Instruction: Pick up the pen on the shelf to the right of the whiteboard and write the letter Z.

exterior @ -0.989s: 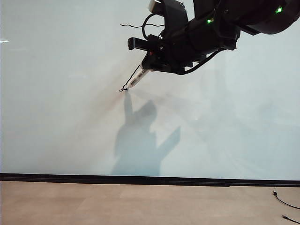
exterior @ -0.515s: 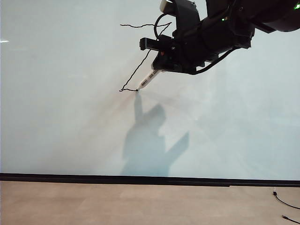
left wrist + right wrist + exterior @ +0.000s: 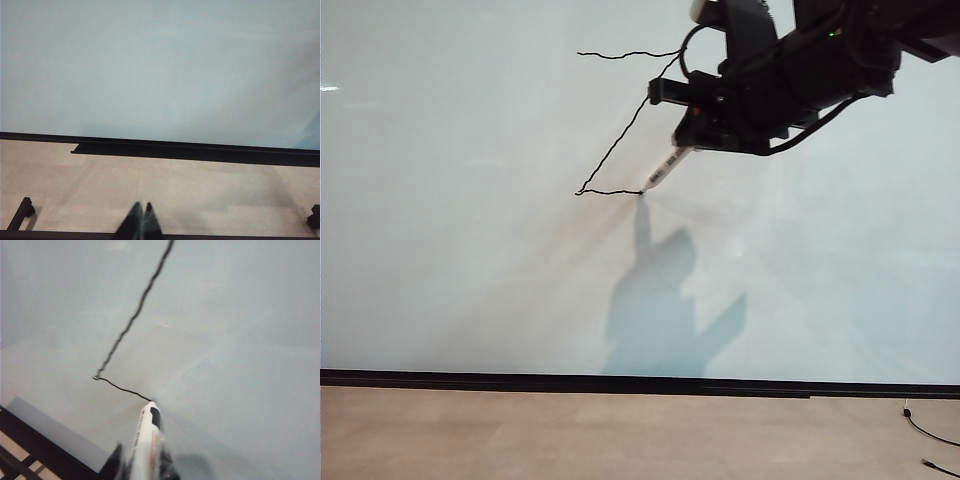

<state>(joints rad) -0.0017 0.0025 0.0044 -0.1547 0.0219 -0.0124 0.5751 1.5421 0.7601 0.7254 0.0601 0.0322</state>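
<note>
My right gripper (image 3: 688,140) is shut on the pen (image 3: 665,170), a slim white marker, high on the whiteboard (image 3: 440,250). The pen's black tip touches the board at the right end of the lowest stroke of the letter Z (image 3: 620,135). The Z shows a wavy top stroke, a long diagonal and a short bottom stroke. In the right wrist view the pen (image 3: 146,440) sticks out of the gripper (image 3: 142,465) toward the fresh line of the Z (image 3: 132,320). My left gripper (image 3: 142,206) hangs shut and empty above the tan surface, well short of the whiteboard (image 3: 160,75).
A black strip (image 3: 620,382) runs along the board's bottom edge above a tan surface (image 3: 570,435). A thin black cable (image 3: 925,435) lies at the lower right. In the left wrist view there is a black ledge (image 3: 200,152) below the board and a dark bracket (image 3: 20,215).
My right gripper has moved to the right along the board with the pen. The Z's bottom stroke has grown rightward from the diagonal's lower end.
</note>
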